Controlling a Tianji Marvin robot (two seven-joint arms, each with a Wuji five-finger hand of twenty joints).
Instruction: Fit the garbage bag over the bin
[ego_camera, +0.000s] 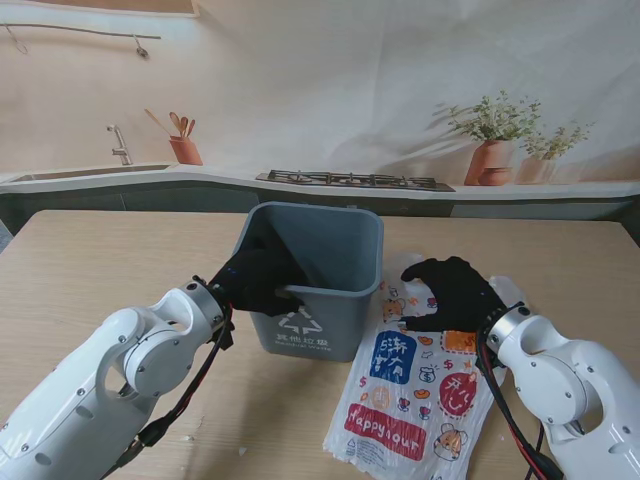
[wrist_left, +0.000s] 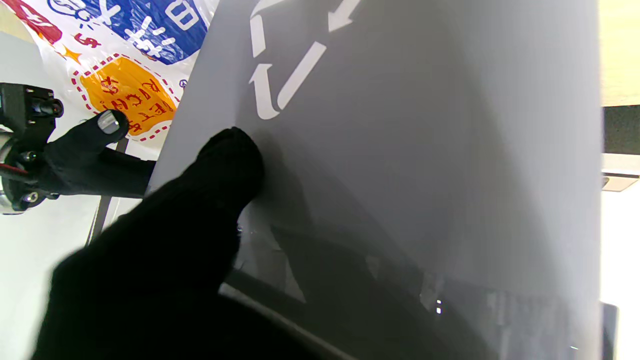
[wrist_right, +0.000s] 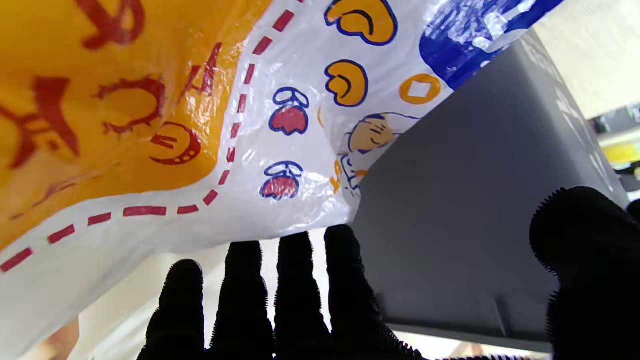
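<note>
Our left hand (ego_camera: 258, 283) clamped on bin (ego_camera: 330, 262) near-left rim; right hand (ego_camera: 455, 294) open above bag (ego_camera: 415, 395), gripping nothing.

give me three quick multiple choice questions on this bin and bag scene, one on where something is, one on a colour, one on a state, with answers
1. Where does the garbage bag lie?
A. inside the bin
B. flat on the table, to the right of the bin
C. draped over the rim

2. What colour is the bin?
A. grey
B. green
C. red

3. What is the left hand doing?
A. resting open on the table
B. pinching the bag
C. gripping the bin's wall

Answers: 1 B, the stand view shows the bag spread on the wood beside the bin. 2 A, its walls are grey with a white recycling mark. 3 C, fingers hook over the rim, thumb outside. The right hand hovers open over the bag.
</note>
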